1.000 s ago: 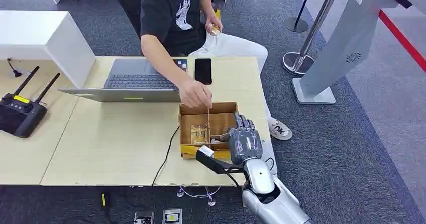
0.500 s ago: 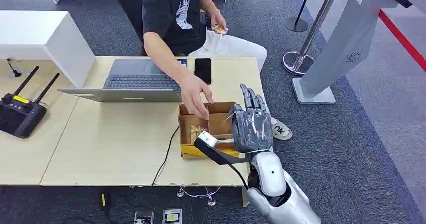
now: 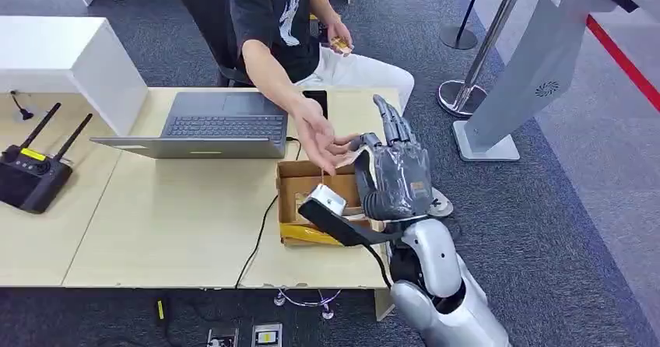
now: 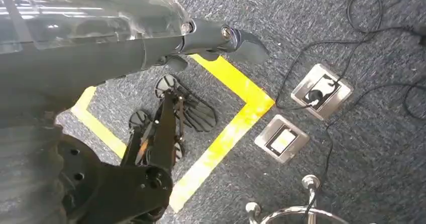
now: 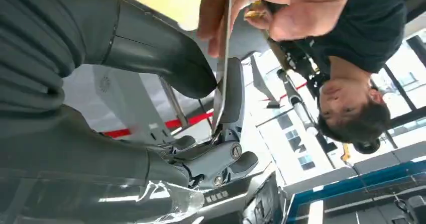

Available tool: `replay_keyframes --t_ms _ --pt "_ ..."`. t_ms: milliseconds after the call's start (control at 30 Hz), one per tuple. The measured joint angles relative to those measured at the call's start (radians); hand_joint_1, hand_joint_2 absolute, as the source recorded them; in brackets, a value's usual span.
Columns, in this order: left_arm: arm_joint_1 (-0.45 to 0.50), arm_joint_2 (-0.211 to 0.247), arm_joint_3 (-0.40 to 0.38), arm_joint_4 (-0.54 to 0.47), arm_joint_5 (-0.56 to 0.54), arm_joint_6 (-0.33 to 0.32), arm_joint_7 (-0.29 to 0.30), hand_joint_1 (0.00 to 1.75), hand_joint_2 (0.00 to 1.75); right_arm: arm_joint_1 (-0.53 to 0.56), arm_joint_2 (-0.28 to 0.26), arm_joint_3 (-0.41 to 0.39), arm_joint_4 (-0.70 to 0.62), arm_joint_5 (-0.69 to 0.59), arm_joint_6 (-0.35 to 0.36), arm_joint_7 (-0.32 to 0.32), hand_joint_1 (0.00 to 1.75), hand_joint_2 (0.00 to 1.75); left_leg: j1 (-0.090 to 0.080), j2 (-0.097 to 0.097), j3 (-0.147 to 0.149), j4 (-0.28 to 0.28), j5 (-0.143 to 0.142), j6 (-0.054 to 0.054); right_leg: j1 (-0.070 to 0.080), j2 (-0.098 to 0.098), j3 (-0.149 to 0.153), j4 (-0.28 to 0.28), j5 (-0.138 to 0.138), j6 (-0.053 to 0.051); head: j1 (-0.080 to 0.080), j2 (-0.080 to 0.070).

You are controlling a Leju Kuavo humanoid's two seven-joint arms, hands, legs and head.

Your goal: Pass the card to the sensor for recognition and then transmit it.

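Right hand point(image 3: 393, 177) is sitting raised above the cardboard box point(image 3: 292, 177) at the counter point(image 3: 156, 222) edge, palm turned toward the person. It's pinching the card point(image 5: 221, 91) between thumb and a finger; the other fingers are pointing up and spread. In the right wrist view the card is showing edge-on, a thin strip with its lower end in the pinch.

The person's hand point(image 3: 319, 138) is reaching in from across the counter, and its fingers are closing on the card's free end. So both are touching the card right now: the handover is mid-transfer, not finished.

Judging progress: the scan step looks done or skipped, since the card is well up from the box where the sensor seems to be sitting. I can't confirm the sensor itself in there. Left to do: release the pinch once the person has a firm hold, then pull the arm back.

Left hand point(image 4: 221, 35) is hanging down by the floor; its fingers are pointing out over the carpet with nothing in them, but I can't tell if they're spread or curled.

Laptop point(image 3: 222, 125) and phone point(image 3: 315, 96) are sitting behind the box, uninvolved.
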Motion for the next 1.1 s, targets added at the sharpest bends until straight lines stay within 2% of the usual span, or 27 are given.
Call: replay_keyframes --t_ms 100,133,167,200,700,767,867,1100 --pt "-0.009 -0.001 0.000 0.000 -0.004 0.003 0.011 0.00 1.75 -0.031 0.011 0.000 0.036 -0.021 0.005 0.001 1.75 1.75 0.000 0.000 0.000 0.000 0.000 0.000 0.000 0.000 0.000 0.000 0.000 0.000 0.000 0.000" --pt "-0.011 -0.001 0.000 0.000 -0.006 0.003 0.014 0.00 1.75 -0.041 0.015 0.001 0.051 -0.029 0.005 0.005 1.68 1.75 0.000 0.000 0.000 0.000 0.000 0.000 0.000 0.000 0.000 0.000 0.000 0.000 0.000 0.000" --pt "-0.013 -0.001 -0.001 0.000 -0.006 0.003 0.017 0.00 1.75 -0.052 0.021 0.001 0.070 -0.038 0.004 0.008 1.22 1.75 0.000 0.000 0.000 0.000 0.000 0.000 0.000 0.000 0.000 0.000 0.000 0.000 0.000 0.000" --pt "-0.015 -0.001 -0.001 0.000 -0.008 0.003 0.019 0.00 1.75 -0.060 0.025 0.001 0.085 -0.045 0.003 0.009 0.00 1.75 0.000 0.000 0.000 0.000 0.000 0.000 0.000 0.000 0.000 0.000 0.000 0.000 0.000 0.000" --pt "-0.022 -0.002 -0.005 0.000 -0.019 0.002 0.029 0.00 1.75 -0.066 0.042 0.001 0.193 -0.138 -0.018 0.014 0.00 1.75 0.000 0.000 -0.001 0.000 0.000 0.000 0.000 0.000 0.000 0.000 0.000 0.000 0.000 0.000" --pt "-0.022 -0.002 -0.005 0.000 -0.020 0.002 0.029 0.00 1.75 -0.057 0.040 -0.002 0.200 -0.168 -0.083 -0.017 0.00 1.75 0.000 0.000 0.000 0.000 0.000 0.000 0.000 0.000 -0.001 0.000 0.000 0.000 0.000 0.000" --pt "-0.020 -0.002 -0.004 0.000 -0.021 0.003 0.028 0.00 1.75 -0.022 0.034 -0.032 0.203 -0.223 -0.221 -0.073 0.00 1.75 0.000 0.000 0.000 0.000 0.000 0.000 0.000 0.000 -0.001 0.000 0.000 0.000 0.000 0.000" --pt "-0.014 -0.002 -0.004 0.001 -0.027 -0.004 0.006 0.00 1.75 0.085 -0.008 -0.138 0.171 -0.306 -0.382 -0.143 0.00 1.75 0.000 0.000 -0.001 0.000 0.000 0.000 -0.001 0.000 -0.001 -0.001 0.000 0.000 0.000 0.000"
